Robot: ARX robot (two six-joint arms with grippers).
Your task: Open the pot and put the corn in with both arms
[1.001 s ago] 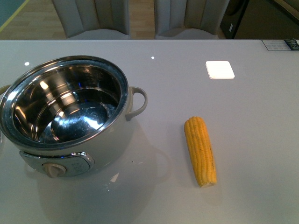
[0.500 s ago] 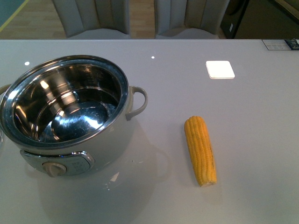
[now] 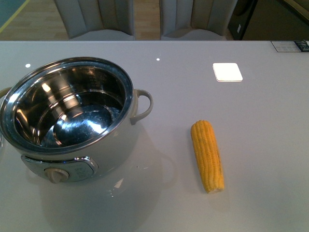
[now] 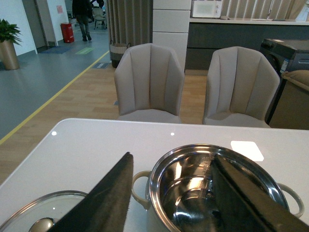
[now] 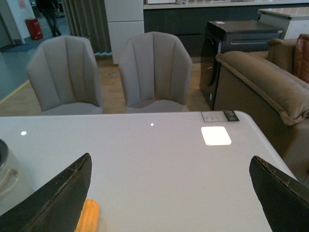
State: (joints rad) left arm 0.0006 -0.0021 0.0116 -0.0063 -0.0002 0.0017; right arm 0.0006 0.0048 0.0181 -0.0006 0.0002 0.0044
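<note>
The pot (image 3: 67, 116) stands at the left of the table with its lid off, its shiny steel bowl empty, a white loop handle (image 3: 142, 105) on its right and a knob (image 3: 55, 175) in front. The corn (image 3: 207, 155) lies on the table right of the pot, flat end toward me. Neither arm shows in the front view. In the left wrist view my left gripper (image 4: 171, 159) is open above the near side of the pot (image 4: 217, 188), and the glass lid (image 4: 36, 217) lies beside it. In the right wrist view my right gripper (image 5: 171, 162) is open and empty above the table, with the corn's tip (image 5: 88, 216) by one finger.
A white square patch (image 3: 227, 72) lies on the table at the back right, and a dark card (image 3: 289, 46) at the far right edge. Two grey chairs (image 3: 145, 19) stand behind the table. A brown sofa (image 5: 270, 92) shows off the right side.
</note>
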